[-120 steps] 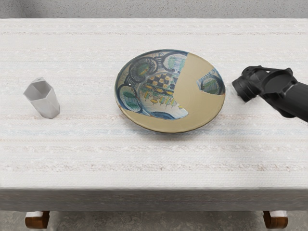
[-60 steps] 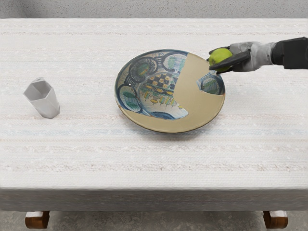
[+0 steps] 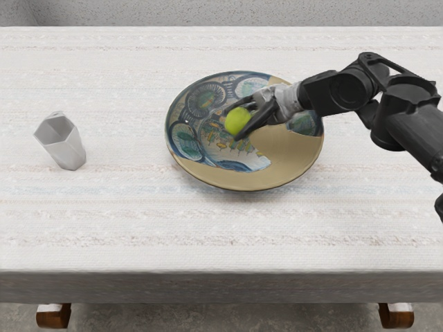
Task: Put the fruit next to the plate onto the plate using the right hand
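right hand [image 3: 271, 107]: extended over plate [image 3: 294, 153] | fingers: gripping fruit [image 3: 237, 121] | fruit: in the hand, over plate's painted middle; touching plate or not, cannot tell | grey cup [image 3: 61, 141]: upright, well left of plate on table [image 3: 221, 228]

A table [image 3: 221, 228] fills most of the view, covered in a whitish woven cloth with faint pale bands running from 9 to 3 o'clock. Towards 9 o'clock on it stands a small grey faceted vessel [image 3: 61, 141], alone, with bare cloth all round it. Below the front edge, two brown wooden feet show, one at 7 o'clock [image 3: 53, 316] and one at 5 o'clock [image 3: 396, 315]. A grey speckled floor [image 3: 221, 12] lies beyond the far edge at 12 o'clock.
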